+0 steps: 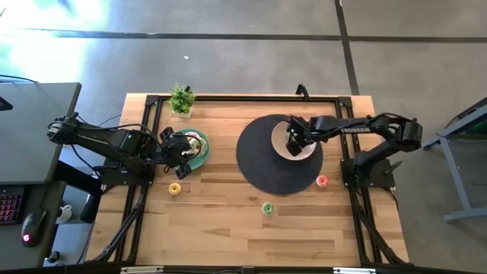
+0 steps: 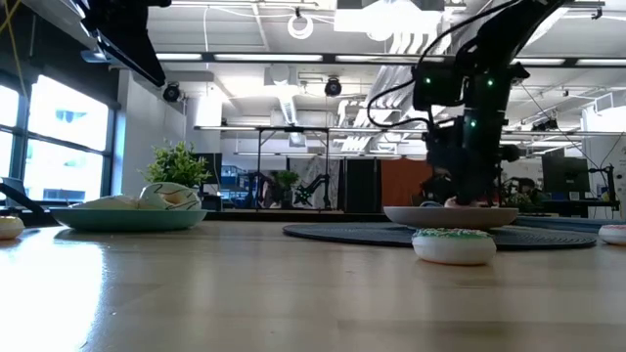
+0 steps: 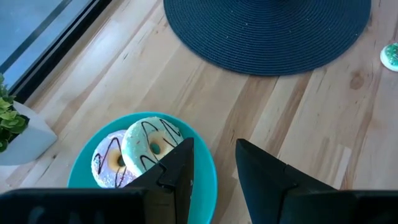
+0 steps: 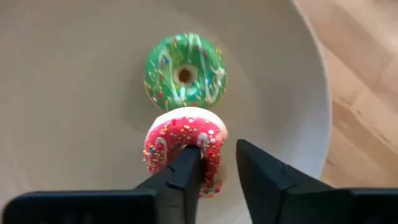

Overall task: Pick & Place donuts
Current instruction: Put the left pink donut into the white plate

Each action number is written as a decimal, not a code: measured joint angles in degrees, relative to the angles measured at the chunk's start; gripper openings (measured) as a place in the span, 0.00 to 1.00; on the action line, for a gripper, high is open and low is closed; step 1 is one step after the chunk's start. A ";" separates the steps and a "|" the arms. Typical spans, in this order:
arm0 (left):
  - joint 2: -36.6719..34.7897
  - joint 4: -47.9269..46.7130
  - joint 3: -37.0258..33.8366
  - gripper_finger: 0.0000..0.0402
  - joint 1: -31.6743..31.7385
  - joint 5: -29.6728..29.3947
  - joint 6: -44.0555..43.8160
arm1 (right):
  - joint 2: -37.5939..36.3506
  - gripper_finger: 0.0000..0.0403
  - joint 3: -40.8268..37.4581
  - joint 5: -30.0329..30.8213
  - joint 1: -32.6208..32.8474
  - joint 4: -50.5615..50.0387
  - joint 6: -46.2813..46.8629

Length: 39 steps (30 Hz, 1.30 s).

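**Right gripper releases a pink donut in the beige plate**

Right gripper (image 4: 214,163) sits low over the beige plate (image 4: 74,93) on the dark round mat (image 1: 259,164), fingers parting around the rim of a pink sprinkled donut (image 4: 180,146) tilted on edge, touching a green donut (image 4: 185,71) lying flat beside it.

Left gripper (image 3: 214,168) hovers at the teal plate's (image 3: 208,180) edge, fingers slightly parted and empty; two drizzled donuts, one mint (image 3: 152,144) and one lilac (image 3: 111,160), rest there overlapping.

Loose on the table: a yellow donut (image 1: 174,189), a green-iced donut (image 1: 267,208), a red donut (image 1: 322,181). A potted plant (image 1: 181,99) stands near the back edge.
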 joint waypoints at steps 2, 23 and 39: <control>0.00 0.00 0.00 0.29 0.00 0.00 0.00 | 0.00 0.29 1.66 -0.04 -0.34 -1.70 -0.15; 0.00 -0.02 0.00 0.29 0.00 1.25 -0.02 | -0.62 0.34 4.34 -3.28 0.75 -2.91 -7.42; 5.39 32.47 -9.01 0.29 5.52 -7.08 6.33 | -1.09 0.33 4.44 -2.56 -0.05 0.96 -6.71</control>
